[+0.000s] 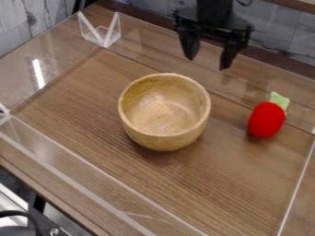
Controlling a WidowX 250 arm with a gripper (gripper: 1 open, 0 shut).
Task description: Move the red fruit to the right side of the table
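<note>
Brown wood with long grain lines makes up the table (185,184), and the part closest to us is bare. Clear plastic walls (50,157) stand along its edges.

A little farther back sits a wooden bowl (164,112). It is round, pale inside, and nothing is in it. It stands upright, a bit left of the middle of the table.

To the right of the bowl lies the red fruit (266,119). It is much smaller than the bowl and sits apart from it, close to the right wall. It rests on the table with nothing touching it. Its long way runs mostly up and down in the picture, leaning a little. The light green leafy top (279,99) points up and slightly to the right, toward the back of the table. The round red end is nearer to us.

Farthest back hangs the black gripper (208,55). It points down, high over the back edge of the table. Its two fingers (226,56) are spread apart and hold nothing. It is well away from the red fruit and from the bowl.
</note>
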